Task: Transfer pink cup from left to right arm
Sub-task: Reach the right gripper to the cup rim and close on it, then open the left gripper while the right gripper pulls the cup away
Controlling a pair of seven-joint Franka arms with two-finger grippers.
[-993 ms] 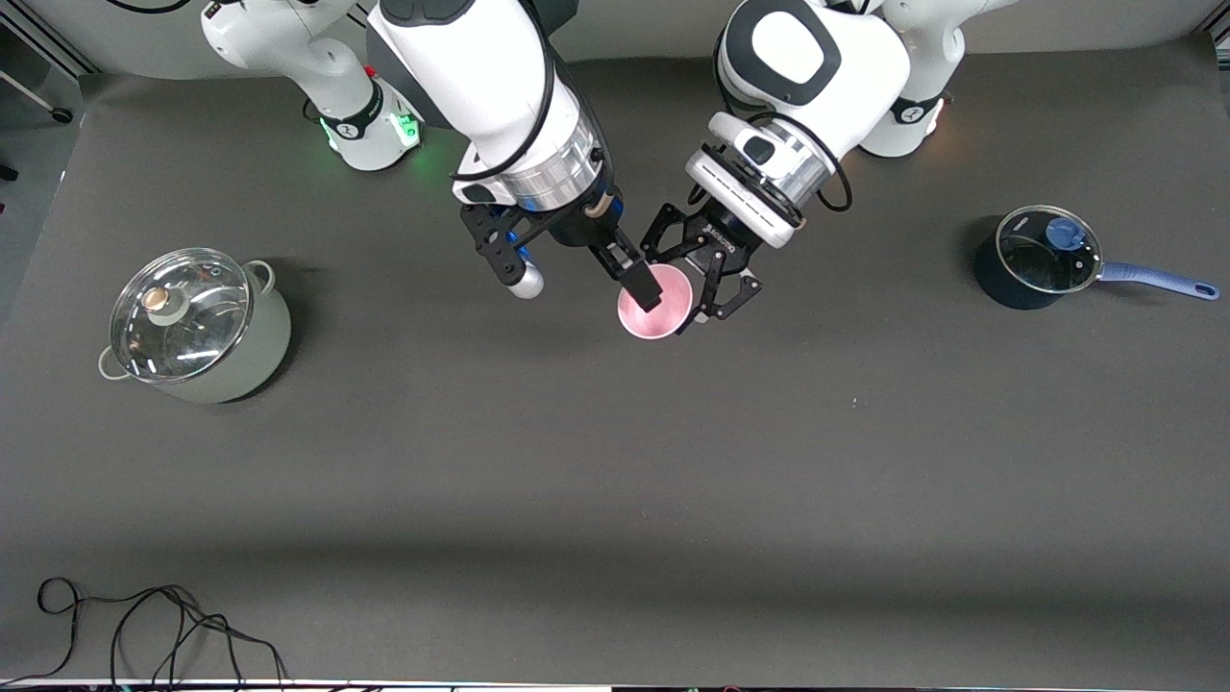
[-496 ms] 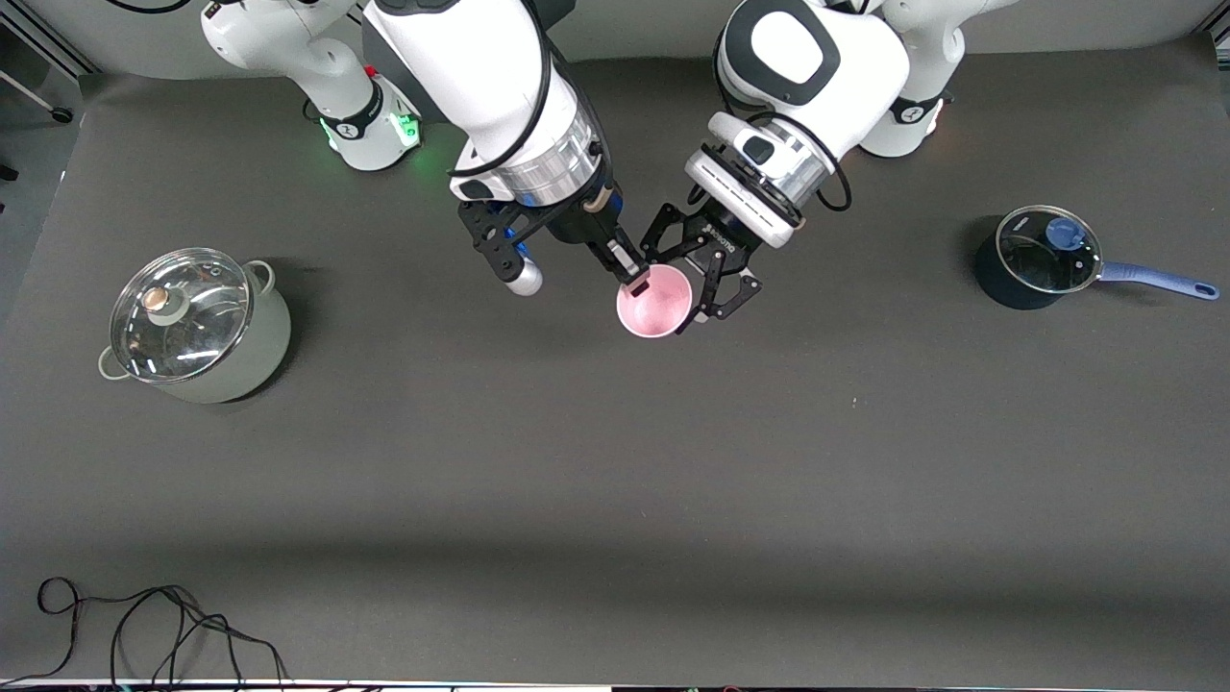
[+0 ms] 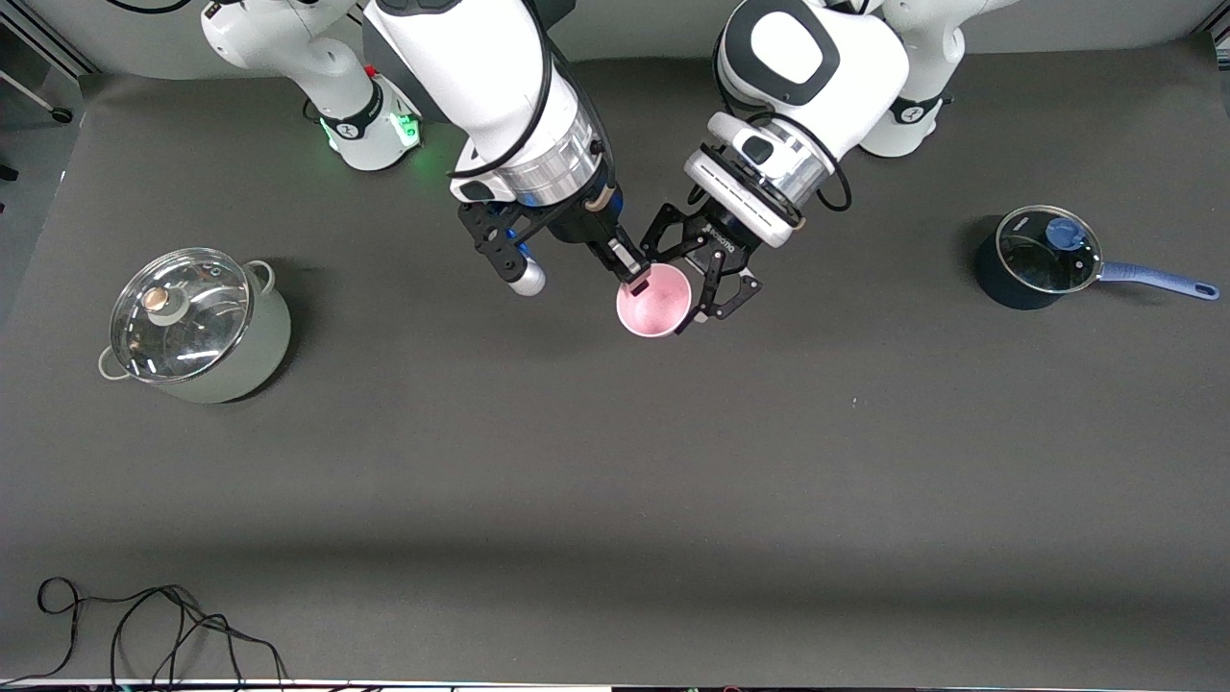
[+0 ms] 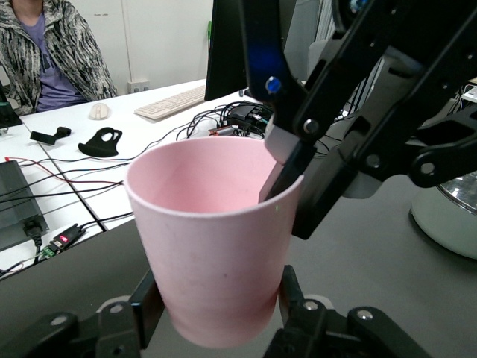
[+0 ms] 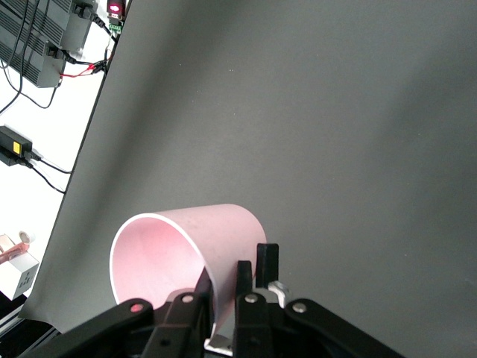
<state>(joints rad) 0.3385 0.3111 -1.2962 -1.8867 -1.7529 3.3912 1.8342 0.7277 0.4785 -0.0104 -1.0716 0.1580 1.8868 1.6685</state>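
Note:
The pink cup [image 3: 655, 306] is held in the air over the middle of the table, mouth tilted toward the front camera. My left gripper [image 3: 670, 296] is shut on it, with its pads pressed on both sides of the cup's lower body in the left wrist view [image 4: 216, 313]. My right gripper [image 3: 636, 279] is at the cup's rim. In the right wrist view [image 5: 223, 287] one finger is inside the cup [image 5: 171, 253] and one outside, pinching the wall. The left wrist view also shows the right gripper's fingers [image 4: 287, 175] on the rim of the cup [image 4: 216, 246].
A steel pot with a glass lid [image 3: 192, 327] stands toward the right arm's end of the table. A dark blue saucepan with a lid [image 3: 1038, 259] stands toward the left arm's end. Loose cables [image 3: 144, 625] lie at the table edge nearest the front camera.
The right gripper's finger has drawn back from over the cup's mouth to its rim and now pinches the wall. The left gripper and the cup have hardly moved.

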